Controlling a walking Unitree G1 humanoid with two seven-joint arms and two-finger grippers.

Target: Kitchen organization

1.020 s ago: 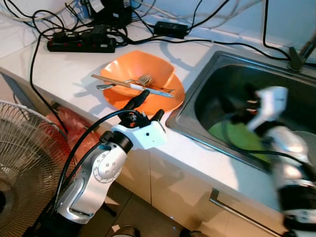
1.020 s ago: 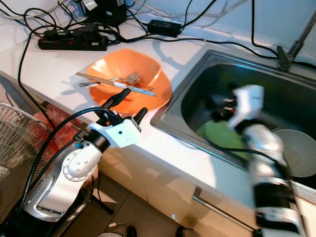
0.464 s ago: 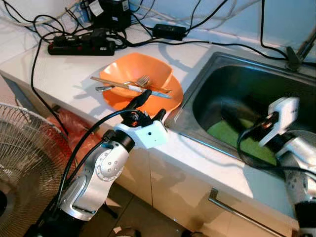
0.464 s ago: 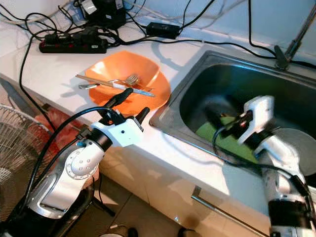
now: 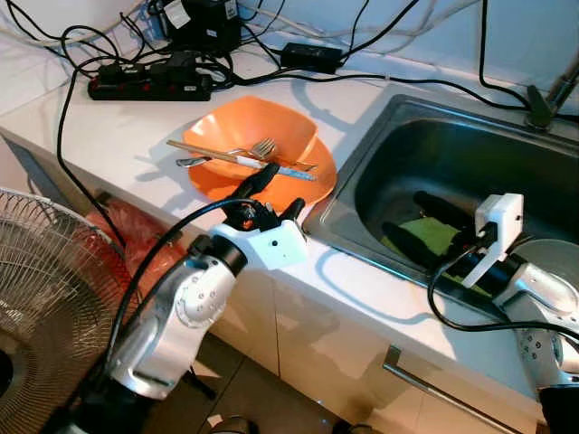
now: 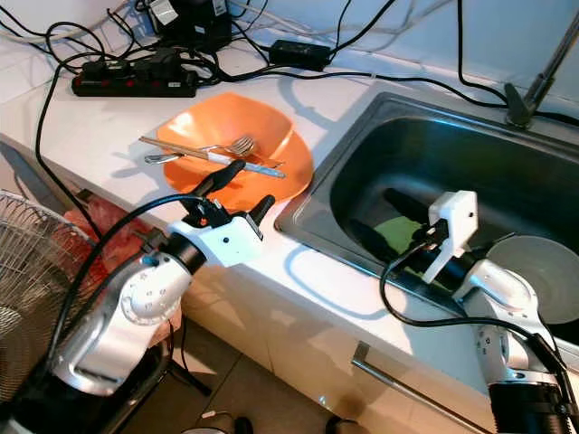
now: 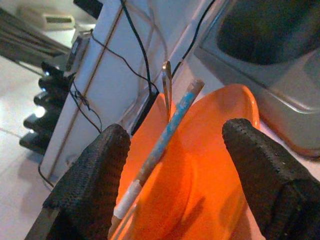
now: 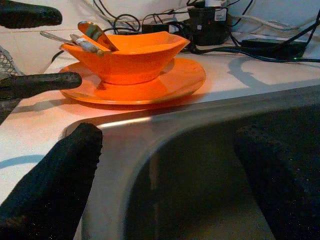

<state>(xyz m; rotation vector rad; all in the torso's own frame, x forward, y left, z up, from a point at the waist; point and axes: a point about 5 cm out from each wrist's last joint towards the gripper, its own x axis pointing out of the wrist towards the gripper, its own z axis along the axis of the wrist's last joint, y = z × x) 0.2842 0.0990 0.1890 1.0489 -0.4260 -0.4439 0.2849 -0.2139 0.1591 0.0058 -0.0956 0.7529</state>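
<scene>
Where the eye views look down on the white bench [image 5: 118, 127], the orange bowl [image 5: 258, 136] sits on an orange plate [image 5: 317, 185] with a fork [image 5: 258, 146] and chopsticks [image 5: 204, 150] across it, and the sink [image 5: 407, 136] holds a green thing [image 5: 430, 235]. The left wrist view shows the left claw [image 7: 190, 165] open wide near the bowl. The right wrist view shows the right claw [image 8: 165, 165] open too, just above the sink, looking over its edge.

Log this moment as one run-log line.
left hand: open, at orange bowl | right hand: open, above sink, over green item | cutlery: across bowl | holding: nothing
</scene>
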